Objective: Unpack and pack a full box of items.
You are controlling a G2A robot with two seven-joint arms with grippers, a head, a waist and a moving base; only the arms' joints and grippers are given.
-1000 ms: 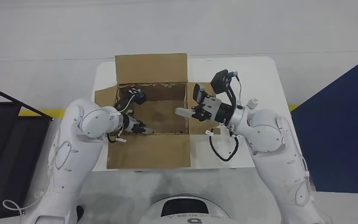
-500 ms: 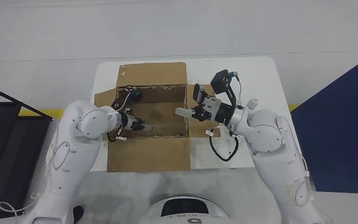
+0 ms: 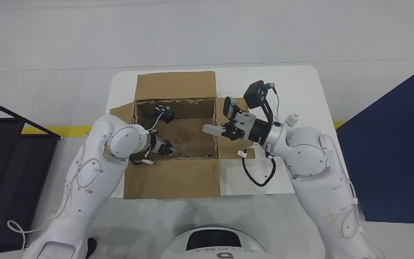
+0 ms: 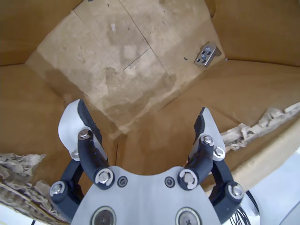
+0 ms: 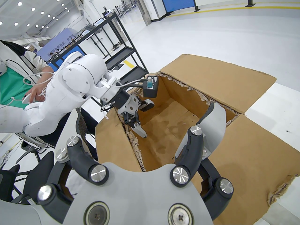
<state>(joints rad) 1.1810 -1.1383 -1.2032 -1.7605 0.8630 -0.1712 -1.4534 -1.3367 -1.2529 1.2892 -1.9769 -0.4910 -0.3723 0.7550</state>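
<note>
the little metal bracket sits in a corner of the box, upper right of the left wrist view, looks stiff, light and slick, so the left gripper, jaws wide apart, should probably pinch its edges, and the right gripper is spread too

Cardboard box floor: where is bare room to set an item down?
The floor of the brown cardboard box is mostly bare, between the left gripper and the small grey metal bracket in one corner; crowded only there.
</note>
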